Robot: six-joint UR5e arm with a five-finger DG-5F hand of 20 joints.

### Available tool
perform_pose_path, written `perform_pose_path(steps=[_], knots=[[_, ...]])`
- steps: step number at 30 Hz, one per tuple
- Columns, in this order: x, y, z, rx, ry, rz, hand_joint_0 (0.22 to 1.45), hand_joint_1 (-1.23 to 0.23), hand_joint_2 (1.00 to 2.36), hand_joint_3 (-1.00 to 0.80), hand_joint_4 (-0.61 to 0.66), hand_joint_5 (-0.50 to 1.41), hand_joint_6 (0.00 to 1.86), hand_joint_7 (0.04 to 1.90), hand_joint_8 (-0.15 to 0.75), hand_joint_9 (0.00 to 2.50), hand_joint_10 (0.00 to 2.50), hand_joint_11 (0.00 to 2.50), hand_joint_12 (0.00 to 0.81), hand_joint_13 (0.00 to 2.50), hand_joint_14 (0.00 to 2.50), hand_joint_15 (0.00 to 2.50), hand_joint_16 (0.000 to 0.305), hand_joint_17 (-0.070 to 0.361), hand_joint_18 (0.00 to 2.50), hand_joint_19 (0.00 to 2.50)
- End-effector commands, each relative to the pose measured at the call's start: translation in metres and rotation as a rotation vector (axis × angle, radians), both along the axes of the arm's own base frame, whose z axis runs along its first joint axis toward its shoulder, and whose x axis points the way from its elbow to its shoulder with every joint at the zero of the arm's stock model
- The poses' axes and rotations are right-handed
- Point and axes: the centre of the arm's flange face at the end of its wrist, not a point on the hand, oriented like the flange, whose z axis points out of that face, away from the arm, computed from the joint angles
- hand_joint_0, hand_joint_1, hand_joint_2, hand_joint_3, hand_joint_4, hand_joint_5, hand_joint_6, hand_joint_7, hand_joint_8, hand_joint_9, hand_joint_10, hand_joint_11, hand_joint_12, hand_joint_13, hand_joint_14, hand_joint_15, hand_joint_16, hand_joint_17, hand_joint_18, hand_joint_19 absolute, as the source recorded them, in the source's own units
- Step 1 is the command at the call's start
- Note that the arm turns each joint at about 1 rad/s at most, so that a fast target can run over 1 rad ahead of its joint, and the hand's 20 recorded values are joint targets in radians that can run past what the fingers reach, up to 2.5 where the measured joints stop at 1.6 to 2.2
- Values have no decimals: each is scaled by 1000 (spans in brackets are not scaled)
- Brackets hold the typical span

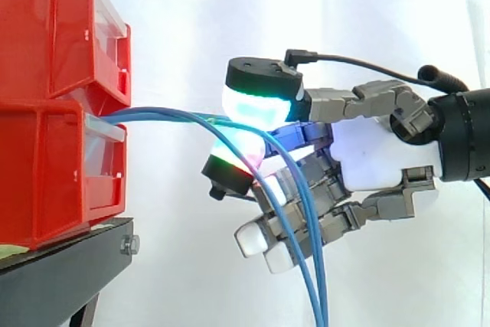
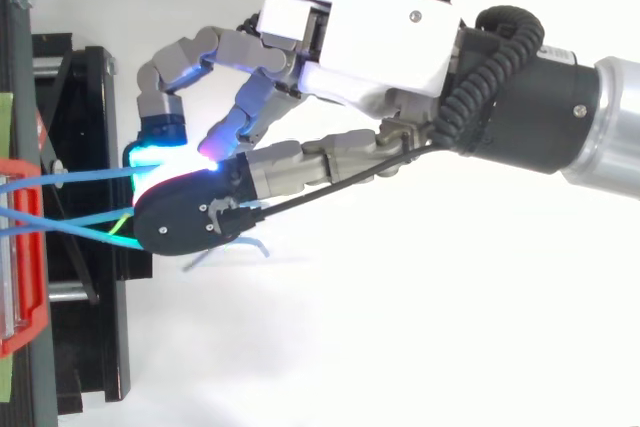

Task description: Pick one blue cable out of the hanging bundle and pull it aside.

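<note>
Several thin blue cables (image 1: pixel 164 115) leave the lower red bin (image 1: pixel 46 181), arch to the right and hang down past the hand (image 1: pixel 379 155). The hand comes in from the right, level with that bin. Two glowing fingertips (image 1: pixel 256 103) close from above and below on one blue cable just right of the bin. In the top view the pinched cable (image 2: pixel 80 177) runs straight from the bin to the hand (image 2: pixel 370 47), while two other blue cables (image 2: pixel 70 229) pass under the black fingertip. The remaining fingers curl below, with the hanging strands crossing in front of them.
A second red bin (image 1: pixel 53 28) is stacked on the lower one, both on a black stand (image 1: pixel 69 262) at the left. A white curtain hangs behind. Open room lies right of the bins and below the hand.
</note>
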Motion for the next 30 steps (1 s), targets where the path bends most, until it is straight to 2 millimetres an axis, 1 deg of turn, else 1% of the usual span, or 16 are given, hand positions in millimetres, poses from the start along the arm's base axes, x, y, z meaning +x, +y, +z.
perform_pose_path(steps=[1, 6, 8, 10, 11, 14, 18, 19, 20, 23, 24, 25, 26, 27, 28, 30], knots=[[-1, 0, 4, -3, -3, 0, 598, -769, 1023, -143, 50, -136, 893, 1222, 281, 1108, 22, 698, 377, 895, 17, 454, 43, 98, 787, 422], [-2, -2, 5, -12, 5, 0, 643, -827, 1024, -166, -24, -151, 912, 1210, 260, 1068, 24, 699, 368, 885, 17, 450, 43, 97, 785, 407], [-2, -3, 5, -12, 5, -2, 699, -884, 1019, -264, -84, -159, 914, 1226, 249, 1027, 22, 700, 359, 854, 17, 441, 42, 96, 771, 372], [-2, -3, 5, -12, 5, -2, 722, -897, 1016, -317, -115, -163, 920, 1174, 246, 1020, 22, 698, 352, 843, 16, 431, 42, 94, 755, 356], [-2, -3, 4, -12, 8, -2, 745, -912, 1010, -388, -141, -164, 920, 1145, 242, 1008, 19, 693, 352, 837, 16, 427, 41, 93, 745, 344], [-3, -3, 9, -11, 2, -1, 767, -935, 1000, -500, -117, -167, 917, 1222, 237, 1000, 19, 683, 348, 835, 16, 420, 41, 91, 742, 337], [-3, -3, 10, -20, 2, 0, 638, -939, 1000, -500, 12, -154, 907, 1116, 238, 1016, 21, 693, 347, 839, 17, 437, 40, 90, 743, 357], [-3, -3, 11, -19, 1, 0, 562, -914, 1000, -500, 33, -152, 906, 1092, 246, 1036, 21, 691, 358, 857, 17, 439, 42, 94, 754, 375], [-4, -3, 12, -21, 3, 1, 527, -888, 1000, -500, 44, -149, 901, 1082, 257, 1055, 21, 689, 364, 869, 16, 445, 44, 99, 771, 383], [-4, -4, 11, -21, 4, -1, 457, -763, 1000, -500, 78, -139, 877, 1071, 289, 1109, 17, 682, 391, 897, 15, 439, 50, 113, 820, 388], [-4, -4, 11, -22, 6, -1, 441, -679, 1000, -500, 85, -134, 868, 1055, 296, 1121, 20, 676, 403, 913, 16, 439, 53, 119, 839, 397], [-4, -4, 12, -21, 4, -1, 439, -638, 1000, -500, 85, -131, 863, 1044, 305, 1132, 19, 679, 409, 919, 15, 441, 54, 121, 847, 396], [-4, -4, 11, -22, 6, -1, 451, -537, 1000, -500, 75, -122, 842, 1065, 300, 1143, 17, 669, 407, 919, 16, 443, 53, 120, 842, 414], [-4, -4, 11, -22, 6, -1, 457, -524, 1000, -500, 72, -121, 840, 1054, 297, 1144, 20, 662, 407, 917, 17, 444, 53, 120, 838, 418], [-4, -5, 12, -21, 4, -2, 488, -455, 1000, -500, 66, -112, 815, 1086, 290, 1145, 20, 664, 391, 905, 17, 455, 51, 115, 814, 442], [-4, -5, 11, -22, 6, -2, 526, -422, 1000, -500, 55, -110, 806, 1108, 279, 1148, 21, 663, 385, 899, 16, 463, 49, 109, 785, 469]])
